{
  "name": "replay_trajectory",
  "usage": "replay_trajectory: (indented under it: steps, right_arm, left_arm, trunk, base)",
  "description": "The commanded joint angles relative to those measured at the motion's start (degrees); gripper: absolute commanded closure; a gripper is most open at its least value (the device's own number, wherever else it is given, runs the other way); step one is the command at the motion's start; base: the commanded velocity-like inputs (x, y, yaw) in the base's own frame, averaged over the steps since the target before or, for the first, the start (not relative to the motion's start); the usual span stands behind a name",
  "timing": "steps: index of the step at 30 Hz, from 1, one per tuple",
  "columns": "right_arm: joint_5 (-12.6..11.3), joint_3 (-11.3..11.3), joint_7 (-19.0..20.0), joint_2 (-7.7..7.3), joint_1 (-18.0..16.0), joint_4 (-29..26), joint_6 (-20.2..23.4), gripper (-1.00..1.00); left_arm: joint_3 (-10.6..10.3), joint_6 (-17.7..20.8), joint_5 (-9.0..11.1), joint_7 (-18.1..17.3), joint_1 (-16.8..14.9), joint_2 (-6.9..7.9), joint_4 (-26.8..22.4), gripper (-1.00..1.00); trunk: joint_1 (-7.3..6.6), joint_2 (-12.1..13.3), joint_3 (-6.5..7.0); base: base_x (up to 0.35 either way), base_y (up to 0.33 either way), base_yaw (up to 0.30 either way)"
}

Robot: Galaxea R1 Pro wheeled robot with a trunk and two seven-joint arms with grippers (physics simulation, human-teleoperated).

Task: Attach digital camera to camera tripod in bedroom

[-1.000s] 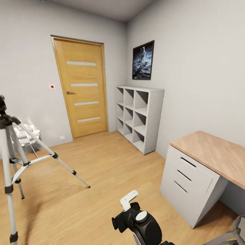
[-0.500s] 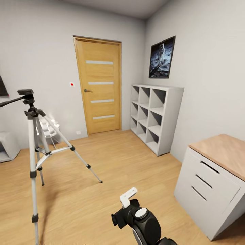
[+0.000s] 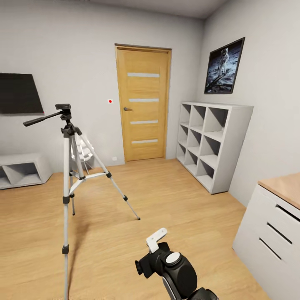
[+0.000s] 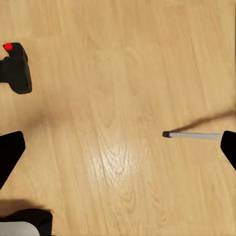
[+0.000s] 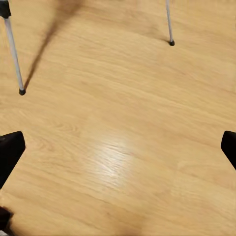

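The tripod (image 3: 68, 175) stood on the wood floor (image 3: 175, 204) at the left of the head view, legs spread, pan handle pointing left, its head bare. Behind it were a door (image 3: 143, 114), a cube shelf (image 3: 212, 143) and a wall screen (image 3: 18, 93). A worktop (image 3: 283, 187) corner showed at right. The left end effector (image 4: 118, 147) and the right end effector (image 5: 118, 147) both hung wide open over bare floor, holding nothing. A small black device (image 4: 16, 69) with a red dot showed at the upper left of the left wrist view.
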Motion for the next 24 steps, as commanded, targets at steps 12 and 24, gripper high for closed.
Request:
replay_trajectory:
  steps: [12,24]
  right_arm:
    - [-0.09,-9.53,11.24,0.3,-10.08,5.89,0.29,-1.0]
    - [-0.29,-10.54,11.85,0.07,-11.4,9.34,0.29,-1.0]
  left_arm:
    - [-4.73,0.16,-0.58,-0.1,-7.52,3.19,6.63,-1.0]
    - [-6.14,0.01,-6.47,-8.91,-7.77,3.49,14.98,-1.0]
  trunk:
    - [2.64,-4.86,-2.22]
    - [5.28,-9.67,-4.83]
  base:
    - [0.0,0.0,0.292]
    - [0.0,0.0,0.262]
